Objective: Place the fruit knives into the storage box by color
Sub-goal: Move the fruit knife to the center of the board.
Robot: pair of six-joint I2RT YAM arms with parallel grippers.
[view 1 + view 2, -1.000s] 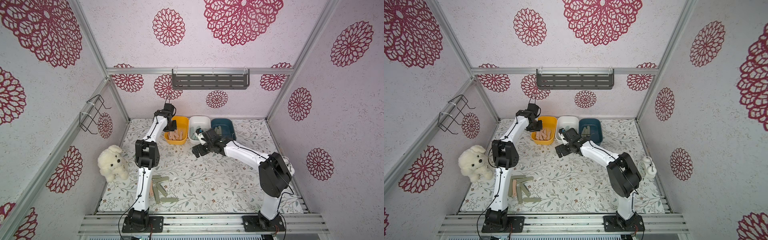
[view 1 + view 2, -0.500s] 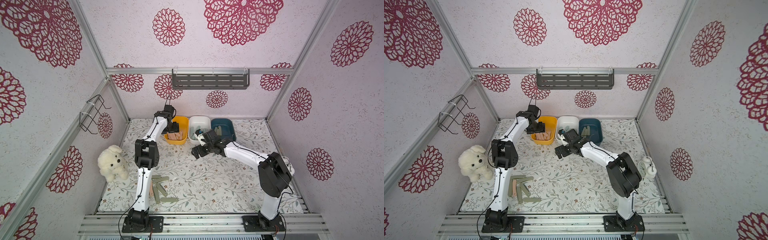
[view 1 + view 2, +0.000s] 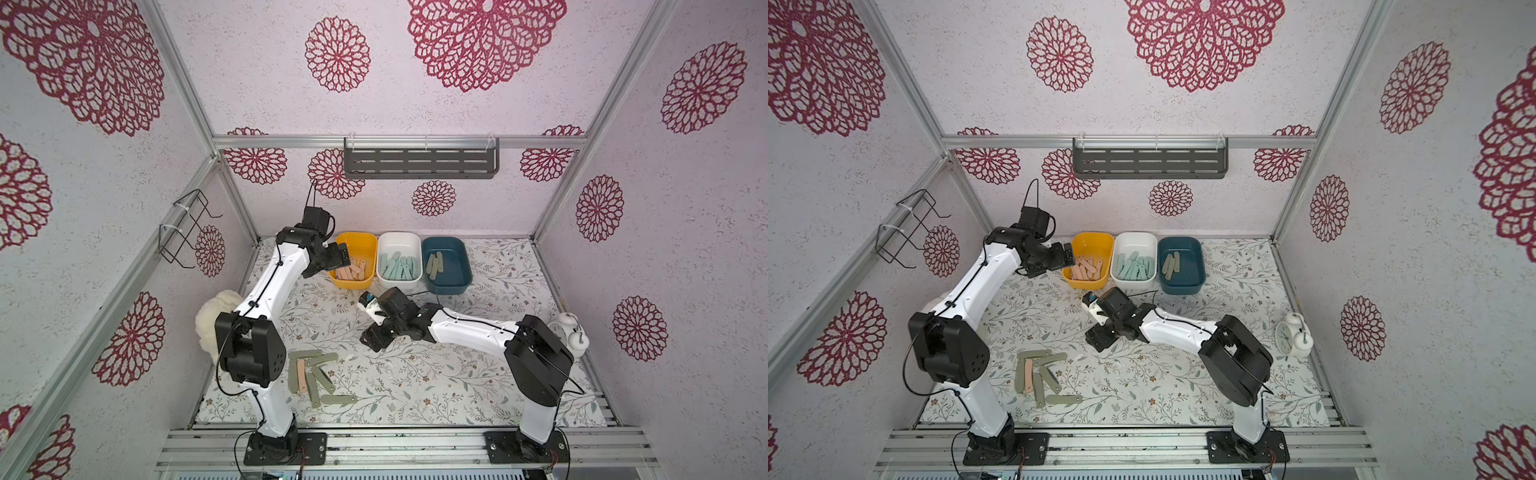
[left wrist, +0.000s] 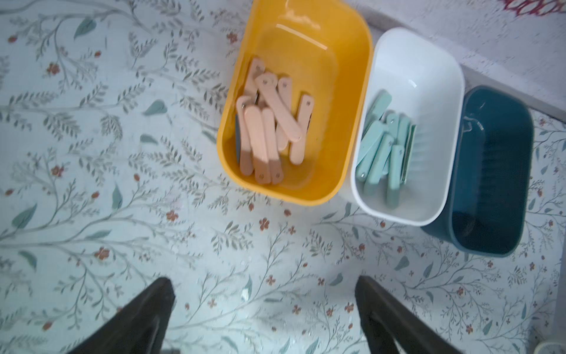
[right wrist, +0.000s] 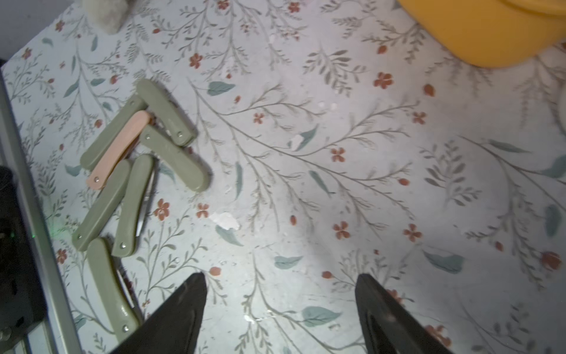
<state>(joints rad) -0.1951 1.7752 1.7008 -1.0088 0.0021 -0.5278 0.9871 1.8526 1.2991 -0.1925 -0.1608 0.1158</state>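
Left gripper: the left gripper [image 4: 265, 282] has its two dark jaws spread wide with nothing between them. It sits at the bottom of the left wrist frame, over bare tablecloth [image 4: 122, 184], with the bins above it.
Right gripper: the right gripper [image 5: 280, 275] is likewise parted and empty, at bottom centre of the right wrist frame. In both top views it hangs mid-table, right of the loose pile.
Loose pile: seven fruit knives [image 3: 316, 376] lie lower left of centre in both top views. They are six olive knives [image 5: 171, 159] and one peach knife [image 5: 118, 150].
Peach knife: it touches olive ones on both sides and is partly overlapped.
Bins: three stand in a row at the back of the table: yellow bin [image 4: 306, 39], white bin [image 4: 428, 92] and dark blue bin [image 4: 490, 153].
Sorted so far: roughly eight peach knives [image 4: 277, 107] in yellow and about seven mint knives [image 4: 376, 153] in white. Both heaps overlap, so these counts are uncertain. Two or three olive ones [image 3: 434, 266] show in blue.
Risk, double pick: closing on the wedged peach knife could pinch or drag an olive neighbour, putting the wrong colour in a bin.
Risk, slip: the knives lie flat on the cloth, so the jaws may skid off.
Risk, blade: a sliver of metal shows beside one olive knife and might snag.
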